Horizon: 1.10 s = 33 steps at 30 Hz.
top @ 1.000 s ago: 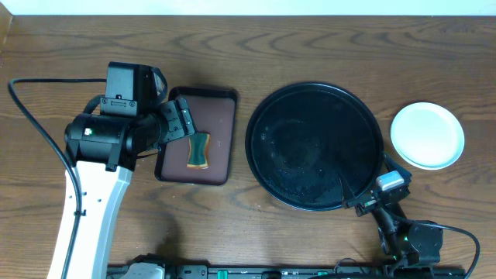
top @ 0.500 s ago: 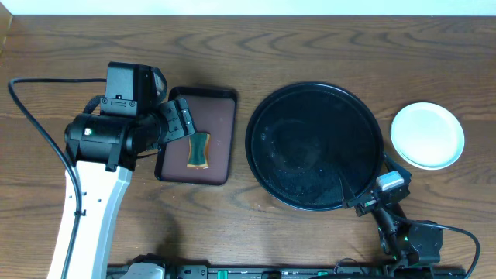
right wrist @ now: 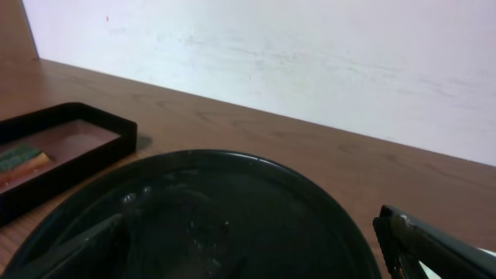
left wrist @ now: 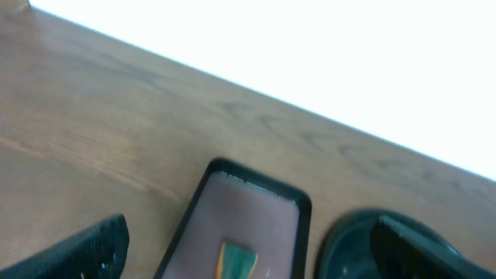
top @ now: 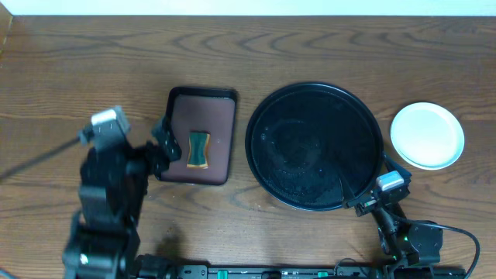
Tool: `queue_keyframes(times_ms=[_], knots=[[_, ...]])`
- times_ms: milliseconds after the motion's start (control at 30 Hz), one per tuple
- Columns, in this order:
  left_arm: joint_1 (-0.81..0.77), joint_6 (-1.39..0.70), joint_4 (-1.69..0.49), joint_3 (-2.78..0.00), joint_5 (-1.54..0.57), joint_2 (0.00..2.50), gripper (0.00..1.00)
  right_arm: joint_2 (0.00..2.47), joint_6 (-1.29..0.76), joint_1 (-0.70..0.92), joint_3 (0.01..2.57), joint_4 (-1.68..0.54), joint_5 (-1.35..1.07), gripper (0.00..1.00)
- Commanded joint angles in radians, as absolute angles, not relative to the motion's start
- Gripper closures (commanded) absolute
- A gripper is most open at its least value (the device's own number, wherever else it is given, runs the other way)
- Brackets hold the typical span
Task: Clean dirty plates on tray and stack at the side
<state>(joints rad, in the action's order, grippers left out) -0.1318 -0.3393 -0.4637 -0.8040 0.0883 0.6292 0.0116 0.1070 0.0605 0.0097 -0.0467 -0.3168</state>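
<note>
The left gripper (left wrist: 248, 260), spread and empty, had drawn back from the sponge (top: 198, 149) on the brown tray (top: 218, 124) just ahead. Farther right, the black tray (top: 310, 139) lay bare; the plate (top: 427, 136) sat beyond the spread right gripper (right wrist: 252, 240), where a careless swing might topple it.

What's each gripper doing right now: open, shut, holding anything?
Left gripper: open, holding nothing.
Right gripper: open, holding nothing.
</note>
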Motion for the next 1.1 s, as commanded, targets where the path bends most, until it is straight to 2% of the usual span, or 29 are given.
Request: queue_keyframes(times_ms=[0,400,633,933,1067], knots=[[-0.129,-0.31,-0.296,-0.596,0.109,0.455,0.01,0.006,0.11,0.065,0.006,-0.047,-0.315,0.01],[-0.121,-0.311,0.012,-0.139,0.109,0.012,0.01,0.006,0.11,0.065,0.006,-0.047,-0.315,0.01],[-0.121,-0.31,0.13,-0.013,0.117,0.001,0.01,0.006,0.11,0.065,0.006,-0.047,-0.315,0.01],[-0.121,-0.311,-0.053,-0.004,0.117,0.002,0.01,0.006,0.11,0.065,0.006,-0.047,-0.315,0.01],[-0.121,-0.311,-0.063,-0.004,0.117,0.005,0.01,0.006,0.11,0.065,0.006,-0.047,-0.315,0.01]])
